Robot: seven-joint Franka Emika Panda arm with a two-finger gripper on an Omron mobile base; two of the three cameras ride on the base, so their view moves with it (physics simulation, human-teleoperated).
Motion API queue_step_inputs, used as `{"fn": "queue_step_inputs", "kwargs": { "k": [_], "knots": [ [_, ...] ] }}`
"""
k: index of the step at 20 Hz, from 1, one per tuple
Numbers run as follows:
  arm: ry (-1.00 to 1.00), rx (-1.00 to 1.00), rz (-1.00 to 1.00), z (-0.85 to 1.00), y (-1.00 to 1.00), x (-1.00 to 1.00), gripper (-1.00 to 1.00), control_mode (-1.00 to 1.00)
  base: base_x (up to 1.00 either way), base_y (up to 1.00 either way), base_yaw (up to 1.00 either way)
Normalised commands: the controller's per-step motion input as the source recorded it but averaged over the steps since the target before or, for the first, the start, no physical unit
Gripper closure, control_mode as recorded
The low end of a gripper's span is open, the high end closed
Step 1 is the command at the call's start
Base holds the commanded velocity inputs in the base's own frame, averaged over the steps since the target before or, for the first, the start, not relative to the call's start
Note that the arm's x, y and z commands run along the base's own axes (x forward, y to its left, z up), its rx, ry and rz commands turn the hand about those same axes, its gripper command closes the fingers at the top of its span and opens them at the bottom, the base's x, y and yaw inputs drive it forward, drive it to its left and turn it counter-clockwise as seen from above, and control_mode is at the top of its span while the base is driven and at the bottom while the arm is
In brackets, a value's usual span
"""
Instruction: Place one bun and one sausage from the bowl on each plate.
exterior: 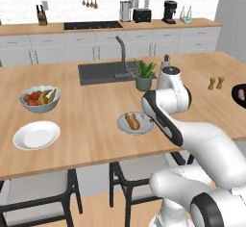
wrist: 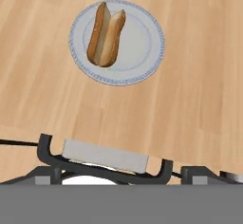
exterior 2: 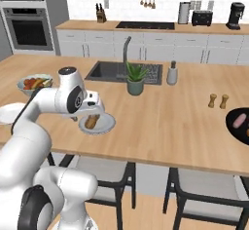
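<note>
worktop (exterior: 96, 110): wide and wooden | black bowl (exterior 2: 238, 124): far right on the worktop, a pink sausage (exterior 2: 239, 122) inside | empty plate (exterior: 36, 135): far left | plate (wrist: 142, 52): a bun (wrist: 105, 34) lies on it | fingers (wrist: 105, 154): wide apart, holding nothing, above the worktop near that plate

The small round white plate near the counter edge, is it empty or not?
Not empty: the small round white plate carries one orange-tan split bun; no sausage lies on it.

The worktop (exterior: 86, 125) is viewed forward and down from behind the arm, left and right; the plate (exterior: 136, 123) with its bun (exterior: 132, 121) is shared, and seen close from above by the hand camera.
</note>
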Motion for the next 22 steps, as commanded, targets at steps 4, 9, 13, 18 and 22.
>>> {"fn": "queue_step_inputs", "kwargs": {
  "k": [4,9,13,18,22],
  "knots": [
    [0.00,0.00,0.00,0.00,0.00,0.00,-1.00,1.00,0.00,-1.00,0.00],
    [0.00,0.00,0.00,0.00,0.00,0.00,-1.00,1.00,0.00,-1.00,0.00],
    [0.00,0.00,0.00,0.00,0.00,0.00,-1.00,1.00,0.06,-1.00,0.00],
    [0.00,0.00,0.00,0.00,0.00,0.00,-1.00,1.00,0.13,-1.00,-0.01],
    [0.00,0.00,0.00,0.00,0.00,0.00,-1.00,1.00,0.23,-0.94,-0.03]
  ]
}}
